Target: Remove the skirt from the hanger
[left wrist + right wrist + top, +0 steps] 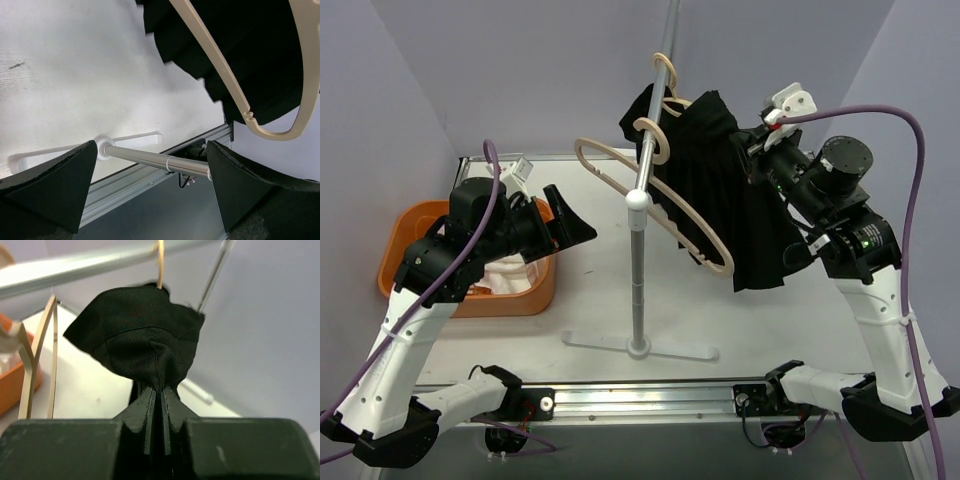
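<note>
The black skirt (pixel 720 190) hangs from a beige hanger (pixel 672 100) hooked on the rack's rail (pixel 655 120). My right gripper (pixel 753 150) is at the skirt's upper right edge. In the right wrist view it (pixel 161 390) is shut on a bunched fold of the skirt (pixel 140 340), under the hanger's hook (pixel 160 262). My left gripper (pixel 572 225) stands open left of the rack with nothing between its fingers. Its wrist view shows the gripper (pixel 151 192) wide open, and the skirt's hem (pixel 250 55) behind a bare hanger (pixel 235 95).
A bare beige hanger (pixel 650 200) hangs on the rail in front of the skirt. The rack's pole (pixel 638 290) rises from a white base (pixel 640 348) at mid table. An orange bin (pixel 420 225) with white cloth sits at the left, under the left arm.
</note>
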Available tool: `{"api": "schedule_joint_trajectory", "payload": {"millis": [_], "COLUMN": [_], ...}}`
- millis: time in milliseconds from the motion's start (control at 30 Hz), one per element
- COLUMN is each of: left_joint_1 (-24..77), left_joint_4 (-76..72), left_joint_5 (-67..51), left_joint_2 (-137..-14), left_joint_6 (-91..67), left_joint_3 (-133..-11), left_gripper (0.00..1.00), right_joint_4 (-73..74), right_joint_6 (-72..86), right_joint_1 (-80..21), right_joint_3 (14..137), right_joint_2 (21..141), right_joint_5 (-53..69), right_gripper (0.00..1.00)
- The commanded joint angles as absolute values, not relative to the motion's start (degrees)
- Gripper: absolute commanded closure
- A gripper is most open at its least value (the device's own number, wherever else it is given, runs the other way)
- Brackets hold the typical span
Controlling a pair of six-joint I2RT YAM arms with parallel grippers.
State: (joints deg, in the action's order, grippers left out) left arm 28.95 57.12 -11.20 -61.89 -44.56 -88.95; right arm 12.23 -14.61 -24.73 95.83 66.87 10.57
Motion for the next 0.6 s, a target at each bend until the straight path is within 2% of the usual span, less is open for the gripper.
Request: {"api": "schedule_joint_trajectory", "payload": {"millis": [0,167,300,367,400,433,533,567], "left_joint_1": [29.0,29.1,29.1,28.8,28.7,28.5,27.5,26.8], "left_joint_4": [55.1,54.1,53.3,53.2,53.1,53.0,53.0,53.3], "left_joint_5": [-11.6,-12.7,-13.3,-13.7,-14.1,-14.8,-16.0,-16.4], "left_joint_2": [-62.5,-63.5,-64.1,-64.5,-65.1,-65.4,-66.4,-66.5], "left_joint_6": [-44.3,-44.3,-43.9,-43.2,-43.1,-42.9,-41.9,-41.6], "left_joint_3": [-90.8,-90.4,-90.2,-90.4,-90.4,-90.5,-91.5,-92.2], "left_gripper": [0.0,0.0,0.0,0.0,0.0,0.0,0.0,0.0], "right_joint_4": [13.3,14.8,14.5,15.7,16.5,18.6,20.4,20.2], "right_joint_6": [-12.7,-13.1,-13.7,-14.1,-13.5,-13.2,-12.0,-11.9], "right_joint_1": [-24.3,-24.3,-24.3,-24.3,-24.3,-24.3,-24.1,-24.0], "right_joint_3": [91.9,90.1,91.0,92.6,95.5,97.1,101.6,102.1], "right_joint_2": [65.9,66.7,69.1,70.8,73.0,74.3,78.3,79.0], "right_joint_5": [12.7,12.4,12.5,14.0,14.5,15.0,15.8,16.0], "right_gripper": [1.0,1.0,0.91,0.74,0.58,0.5,0.33,0.31]}}
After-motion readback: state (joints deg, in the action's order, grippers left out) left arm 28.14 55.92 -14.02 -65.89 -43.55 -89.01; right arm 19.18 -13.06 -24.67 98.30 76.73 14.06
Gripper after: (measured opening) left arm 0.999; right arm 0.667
